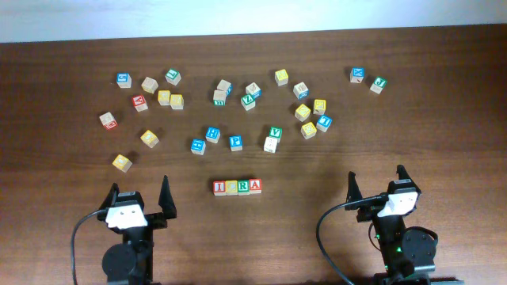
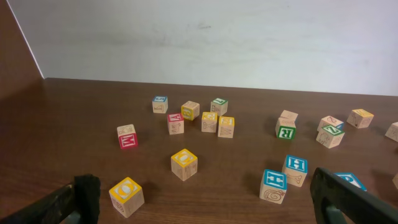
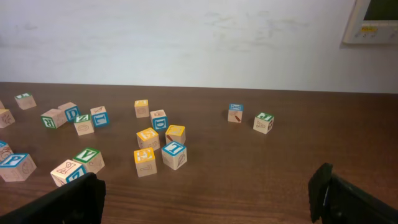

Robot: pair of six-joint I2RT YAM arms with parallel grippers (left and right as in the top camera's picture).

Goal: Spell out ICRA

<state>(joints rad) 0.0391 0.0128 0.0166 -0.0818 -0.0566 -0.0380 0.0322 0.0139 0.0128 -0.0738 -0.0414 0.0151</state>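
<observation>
Left gripper (image 1: pixel 140 191): mine, at the near edge of the table (image 1: pixel 444 158), fingers spread wide and empty. Yellow cube (image 1: pixel 120 162): just beyond my left gripper's outer finger, apart from it. Scattered cubes (image 1: pixel 223 85): a loose band across the far half of the table. Blue P cube (image 1: pixel 235 142): on the near side of that band, straight beyond the row. ICRA row (image 1: pixel 238 187): four light-wood cubes side by side and touching, with I, R and A legible in order and the second letter too small to read. It lies between my two grippers, well apart from both. Right gripper (image 1: pixel 376 182): mine, fingers likewise spread, gripping nothing.
</observation>
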